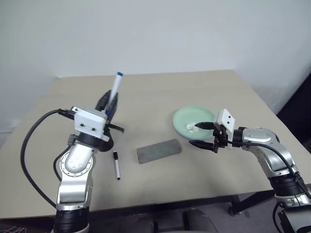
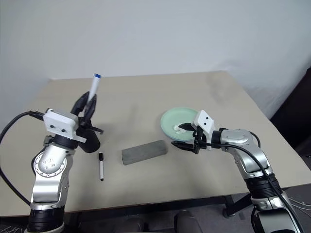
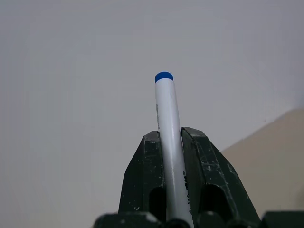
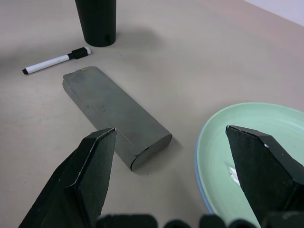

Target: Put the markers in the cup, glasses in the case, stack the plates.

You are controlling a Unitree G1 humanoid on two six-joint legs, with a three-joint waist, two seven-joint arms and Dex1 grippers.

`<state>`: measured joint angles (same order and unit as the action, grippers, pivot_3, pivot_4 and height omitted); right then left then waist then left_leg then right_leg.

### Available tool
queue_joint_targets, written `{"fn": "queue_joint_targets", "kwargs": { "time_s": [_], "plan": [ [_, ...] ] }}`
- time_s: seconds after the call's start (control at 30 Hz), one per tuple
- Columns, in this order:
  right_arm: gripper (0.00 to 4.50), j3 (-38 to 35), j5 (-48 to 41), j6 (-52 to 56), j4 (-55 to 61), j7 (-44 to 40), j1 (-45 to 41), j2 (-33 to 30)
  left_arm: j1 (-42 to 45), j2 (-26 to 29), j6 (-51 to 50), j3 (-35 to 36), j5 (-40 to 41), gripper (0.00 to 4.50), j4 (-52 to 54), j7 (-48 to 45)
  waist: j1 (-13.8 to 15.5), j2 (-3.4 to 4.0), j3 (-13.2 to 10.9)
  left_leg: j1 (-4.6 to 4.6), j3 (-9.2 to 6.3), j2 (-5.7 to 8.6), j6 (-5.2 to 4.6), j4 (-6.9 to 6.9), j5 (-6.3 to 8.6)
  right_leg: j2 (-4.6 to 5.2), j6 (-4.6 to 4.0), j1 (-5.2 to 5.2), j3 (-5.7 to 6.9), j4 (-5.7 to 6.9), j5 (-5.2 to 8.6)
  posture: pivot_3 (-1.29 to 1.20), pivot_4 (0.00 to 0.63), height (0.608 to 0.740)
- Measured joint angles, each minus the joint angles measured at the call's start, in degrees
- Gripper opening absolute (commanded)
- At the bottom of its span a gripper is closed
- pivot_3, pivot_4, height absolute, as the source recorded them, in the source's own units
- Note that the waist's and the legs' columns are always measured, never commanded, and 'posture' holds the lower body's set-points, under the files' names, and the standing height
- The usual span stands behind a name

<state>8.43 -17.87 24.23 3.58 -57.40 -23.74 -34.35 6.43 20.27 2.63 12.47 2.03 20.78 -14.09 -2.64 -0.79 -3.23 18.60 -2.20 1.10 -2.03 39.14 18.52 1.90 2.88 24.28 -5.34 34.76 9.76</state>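
Note:
My left gripper (image 1: 110, 103) is raised above the table's left side, shut on the blue-capped marker (image 3: 166, 123), which points up and away. The black cup (image 4: 97, 21) stands below it, partly hidden by that hand. A black-capped marker (image 1: 116, 165) lies flat on the table near the cup. Mid-table lies the grey case (image 1: 159, 151), lid shut. My right gripper (image 1: 196, 134) hovers open at the near left edge of the mint green plate (image 1: 199, 115). A light blue rim (image 4: 200, 183) shows under that plate. The glasses are out of view.
A small white paper wad (image 1: 191, 127) lies on the green plate. The beige table (image 1: 218, 92) runs back to a pale wall, and its front edge passes beneath both arms.

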Motion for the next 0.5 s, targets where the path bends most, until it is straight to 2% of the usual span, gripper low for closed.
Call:
{"fn": "queue_joint_targets", "kwargs": {
  "time_s": [0.13,0.5],
  "plan": [
    [4.0,0.0,0.0,0.0,0.0,0.01,-0.01,0.04,1.14,0.62,0.18,2.62,-0.74,0.16,-1.8,2.46,0.04,-0.04,0.02,0.02,0.01,0.04,0.0,0.05,0.0,0.02,0.01,-0.03,-0.02,-0.03,-0.01,0.0,0.0,0.74],
    [4.0,0.03,0.0,0.02,-0.01,-0.26,-0.25,0.04,1.37,2.71,5.26,3.3,-3.97,0.16,-8.51,4.57,0.05,-0.05,0.02,0.0,0.0,0.03,0.0,0.05,0.0,0.01,-0.01,-0.03,-0.02,0.0,-0.03,0.0,0.0,0.74]
  ]
}}
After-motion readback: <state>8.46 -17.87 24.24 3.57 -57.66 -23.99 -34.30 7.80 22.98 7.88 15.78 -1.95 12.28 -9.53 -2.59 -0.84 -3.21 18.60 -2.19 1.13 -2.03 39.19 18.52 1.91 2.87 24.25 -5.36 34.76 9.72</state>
